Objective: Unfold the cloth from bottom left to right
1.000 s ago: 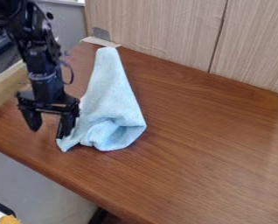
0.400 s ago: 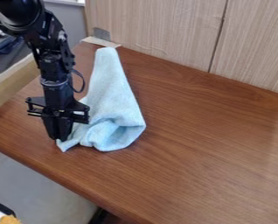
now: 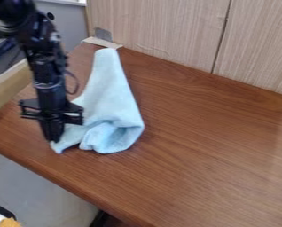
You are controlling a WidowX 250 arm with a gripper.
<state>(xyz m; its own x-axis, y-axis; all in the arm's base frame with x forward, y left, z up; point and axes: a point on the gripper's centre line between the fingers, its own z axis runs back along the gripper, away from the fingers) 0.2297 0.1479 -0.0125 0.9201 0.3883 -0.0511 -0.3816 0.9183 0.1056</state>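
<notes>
Clamps the bottom left corner of the light blue cloth (image 3: 111, 95) in the tool (image 3: 52, 138), with both fingers closed together. Points the tool downward at the left side of the brown worktop (image 3: 197, 150). Has the cloth lying just right of the tool, with a narrow end near the wooden panel (image 3: 161, 31) and a bunched, rounded fold at the bottom.

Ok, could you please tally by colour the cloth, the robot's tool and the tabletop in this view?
Light blue: 1, the cloth
Black: 1, the tool
Brown: 1, the tabletop
Total: 3
</notes>
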